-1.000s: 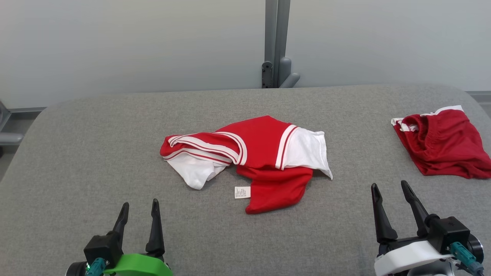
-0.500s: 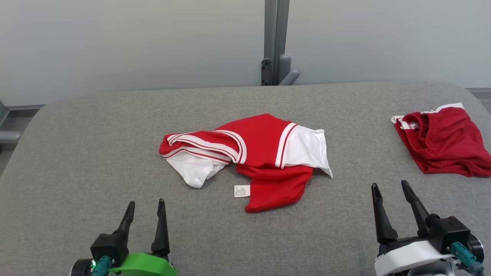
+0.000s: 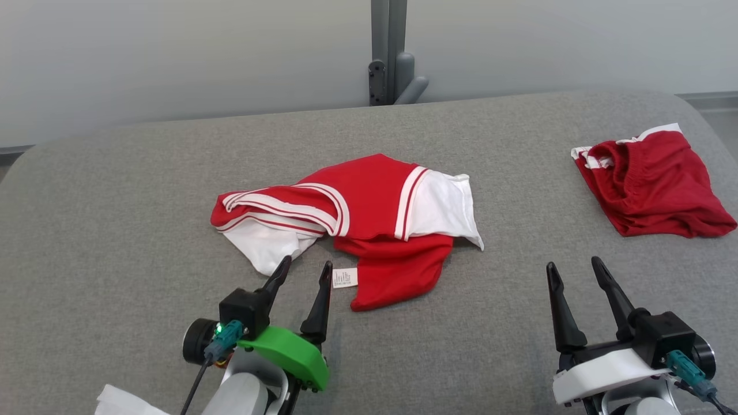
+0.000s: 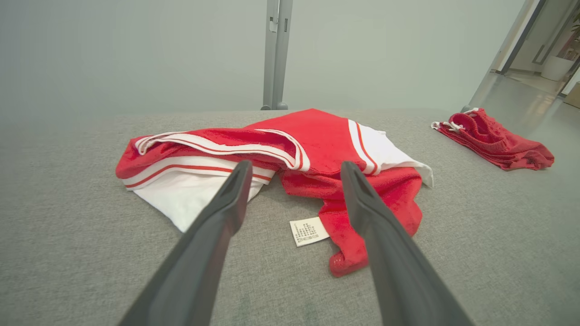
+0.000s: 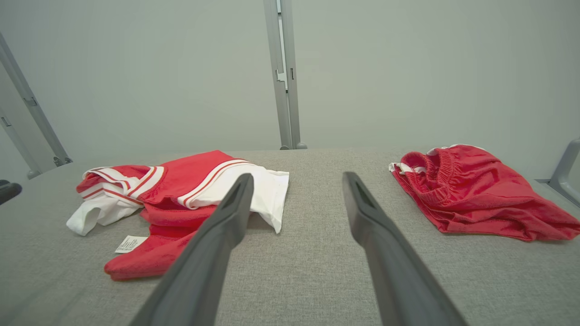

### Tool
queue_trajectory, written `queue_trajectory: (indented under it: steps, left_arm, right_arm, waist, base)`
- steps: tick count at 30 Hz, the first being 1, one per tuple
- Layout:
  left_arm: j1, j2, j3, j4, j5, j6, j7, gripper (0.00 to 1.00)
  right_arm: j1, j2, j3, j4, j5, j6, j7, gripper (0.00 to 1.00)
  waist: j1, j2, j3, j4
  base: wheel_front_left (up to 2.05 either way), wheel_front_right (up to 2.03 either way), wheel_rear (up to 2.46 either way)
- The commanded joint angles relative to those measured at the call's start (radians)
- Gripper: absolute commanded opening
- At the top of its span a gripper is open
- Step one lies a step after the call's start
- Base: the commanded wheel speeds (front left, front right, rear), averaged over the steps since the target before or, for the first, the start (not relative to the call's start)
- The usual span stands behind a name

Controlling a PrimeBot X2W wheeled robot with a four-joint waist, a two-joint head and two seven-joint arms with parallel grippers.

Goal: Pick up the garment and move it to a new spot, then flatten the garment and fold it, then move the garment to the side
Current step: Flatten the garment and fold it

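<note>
The left gripper (image 3: 307, 262) has its two fingers spread wide and empty, the tips right at the near edge of the crumpled red-and-white garment (image 3: 369, 202). A white sleeve lies at its left fingertip and the white care label (image 3: 345, 278) just beside its right one. The right gripper (image 3: 572, 263) (also spread, holding nothing) has that garment ahead to its left and a second red garment (image 3: 651, 184) ahead to its right, on the grey table (image 3: 115, 230)

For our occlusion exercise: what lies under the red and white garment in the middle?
The red and white garment rests on the grey surface, which shows all around it. Its white label pokes out at the near edge. Anything beneath the bunched folds is covered.
</note>
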Motion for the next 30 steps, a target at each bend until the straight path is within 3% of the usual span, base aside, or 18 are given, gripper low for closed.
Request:
queue_trajectory:
  steps: [1, 17, 24, 30]
  left_arm:
    - [-0.028, 0.002, -0.015, 0.010, -0.030, 0.002, 0.000, 1.00]
    - [-0.239, 0.003, -0.270, 0.186, -0.399, 0.050, -0.009, 1.00]
    - [-0.299, 0.004, -0.302, 0.274, -0.535, 0.058, -0.010, 1.00]
    - [-0.338, 0.003, -0.271, 0.297, -0.598, 0.056, -0.010, 1.00]
  right_arm:
    - [-0.017, -0.001, 0.003, -0.002, -0.002, -0.001, -0.003, 1.00]
    - [-0.082, -0.001, 0.017, 0.008, 0.010, -0.002, -0.003, 1.00]
    - [-0.095, -0.001, 0.032, 0.010, 0.021, -0.002, -0.003, 1.00]
    - [-0.095, -0.001, 0.032, 0.007, 0.026, -0.002, -0.003, 1.00]
  waist:
    - [0.0000, -0.0001, 0.042, -0.042]
    - [0.0000, -0.0001, 0.149, -0.192]
    - [0.0000, -0.0001, 0.169, -0.225]
    - [0.0000, -0.0001, 0.182, -0.239]
  base:
    - [0.00, 0.00, 0.00]
    - [0.00, 0.00, 0.00]
    - [0.00, 0.00, 0.00]
    - [0.00, 0.00, 0.00]
